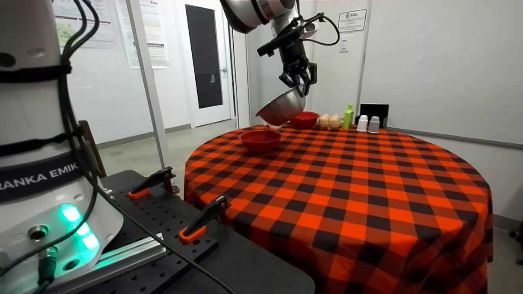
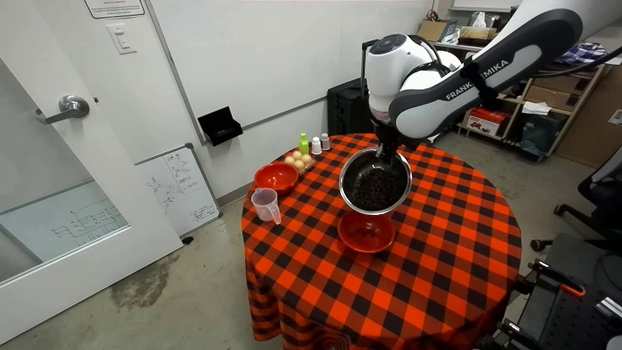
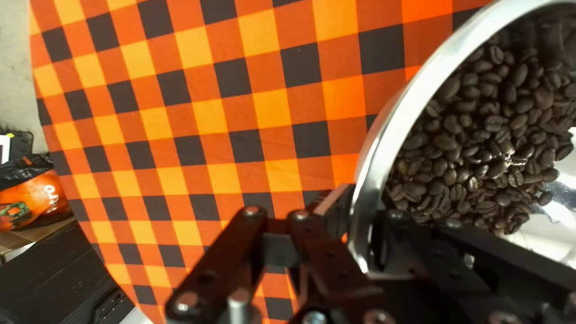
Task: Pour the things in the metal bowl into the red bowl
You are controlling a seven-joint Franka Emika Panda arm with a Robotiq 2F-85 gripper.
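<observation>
Gripper [image 3: 362,238] clamped on the metal bowl [image 1: 286,107], one jaw inside, one outside, wall pinched between at the high side of the rim; bowl hangs right below the gripper, off the cloth [image 2: 427,262], tilted, gripped edge up, opposite lip low. Beans [image 3: 477,148], dark, coffee by the look, heaped in it, inner jaw right at the edge of the pile. Red bowl [image 1: 260,146] next: upright on the cloth, lower than the gripper, below the low-lip side of the metal bowl, gap between the two visible in an exterior view. Can't tell exactly how far the lip overhangs it. White arm [image 2: 432,107] reaches in over the cloth to the gripper. Farther out, along the edge of the cloth: clear jug [image 2: 267,210], orange-red bowl [image 2: 279,181] just beside it, then a pack of what look like eggs [image 2: 299,161], green bottle [image 2: 303,145], white shaker [image 2: 316,146] and grey shaker [image 2: 325,142] side by side. All well apart from the gripper. Past those, a black holder [image 2: 219,129] at the lower corner of the wall whiteboard [image 2: 272,58], a black case [image 2: 346,108], and a small written-on board [image 2: 177,192] near the door [image 2: 114,170]
</observation>
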